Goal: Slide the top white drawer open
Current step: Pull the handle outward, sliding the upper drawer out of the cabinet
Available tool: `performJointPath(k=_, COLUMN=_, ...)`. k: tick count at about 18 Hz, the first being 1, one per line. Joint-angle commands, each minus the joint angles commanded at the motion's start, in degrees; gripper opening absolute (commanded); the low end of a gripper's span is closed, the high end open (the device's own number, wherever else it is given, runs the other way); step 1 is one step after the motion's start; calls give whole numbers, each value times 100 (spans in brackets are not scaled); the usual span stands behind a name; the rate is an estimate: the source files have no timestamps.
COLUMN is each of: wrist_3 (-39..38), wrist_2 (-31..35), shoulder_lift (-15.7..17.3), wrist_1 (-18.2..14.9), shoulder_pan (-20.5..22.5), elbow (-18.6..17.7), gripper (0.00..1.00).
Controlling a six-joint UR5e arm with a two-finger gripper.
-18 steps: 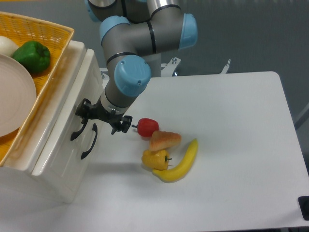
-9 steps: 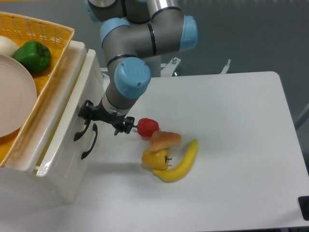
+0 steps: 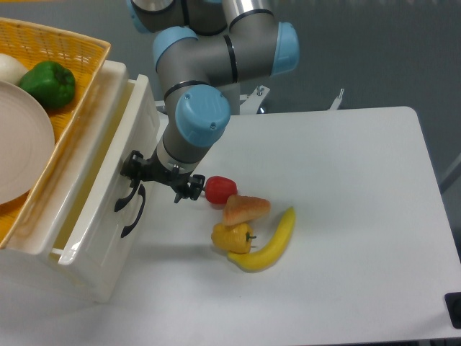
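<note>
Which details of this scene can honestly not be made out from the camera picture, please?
- Inside of the top white drawer: only a narrow gap shows, beside the white cabinet top.
- Gripper fingertips at the upper black handle: dark on dark, so the grip is unclear.
- Plate and basket: cut off by the left edge.

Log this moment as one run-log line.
phase: pulling | gripper: jaws at upper black handle | top white drawer: partly open | lower drawer front: shut | fruit: beside drawer, untouched
</note>
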Motion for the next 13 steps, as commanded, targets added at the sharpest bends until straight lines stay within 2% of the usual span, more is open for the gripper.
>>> performJointPath(k=13, wrist_3=0, wrist_2=193, shoulder_lift=-26, wrist_1=-18, shoulder_pan=97, elbow=123, gripper=100)
